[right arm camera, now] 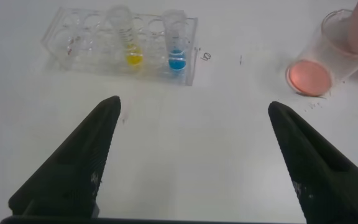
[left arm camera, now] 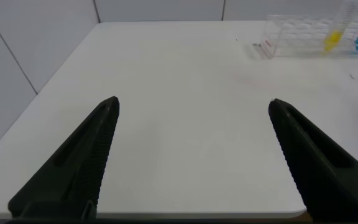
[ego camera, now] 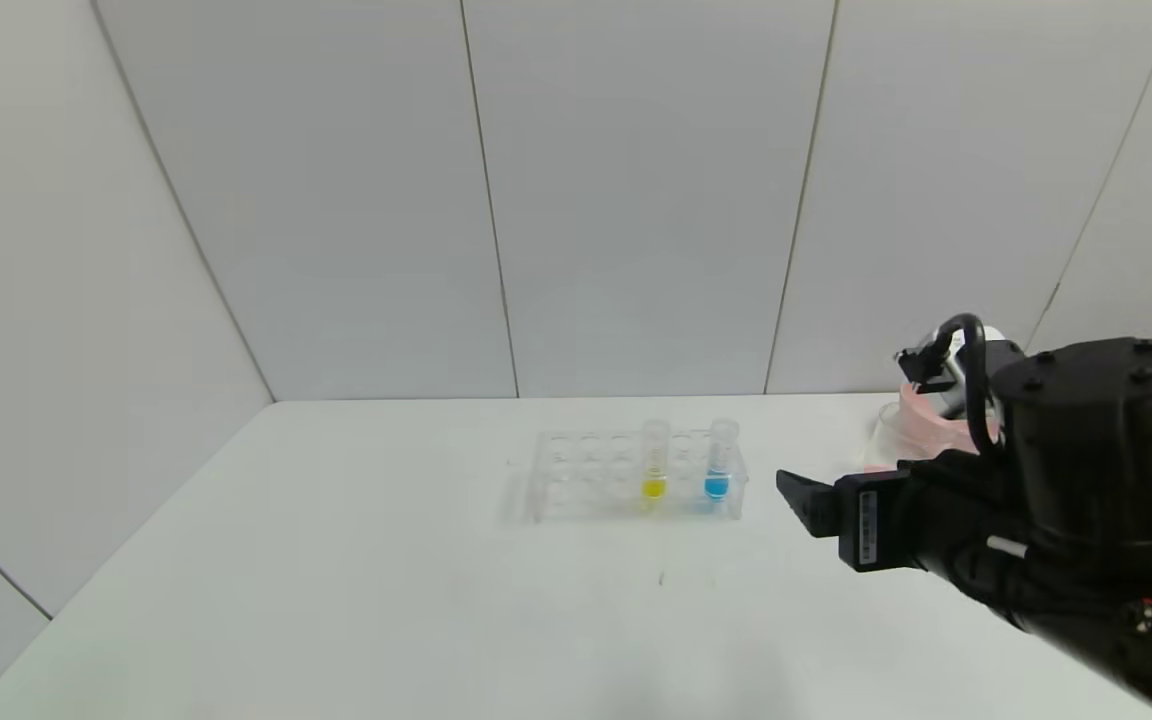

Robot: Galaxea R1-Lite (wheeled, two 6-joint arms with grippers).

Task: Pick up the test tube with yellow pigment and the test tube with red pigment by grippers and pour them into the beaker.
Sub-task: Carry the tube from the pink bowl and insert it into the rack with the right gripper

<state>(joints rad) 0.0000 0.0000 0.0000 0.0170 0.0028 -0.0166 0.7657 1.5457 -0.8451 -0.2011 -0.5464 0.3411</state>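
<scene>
Right gripper (right arm camera: pixel 191 162) hovers above the white table (ego camera: pixel 336 560), near the clear rack (ego camera: pixel 636 478), fingers spread wide and empty. Left gripper (left arm camera: pixel 191 155) sits over the table's left part, well apart from the rack, fingers likewise spread, holding nothing. Yellow tube (right arm camera: pixel 128 37) stands upright in the rack, a blue tube (right arm camera: pixel 175 40) upright two holes along. Beaker (right arm camera: pixel 325 53) stands beside a pink bowl (ego camera: pixel 926 415), reddish liquid in its base. Red tube is not visible in any view
</scene>
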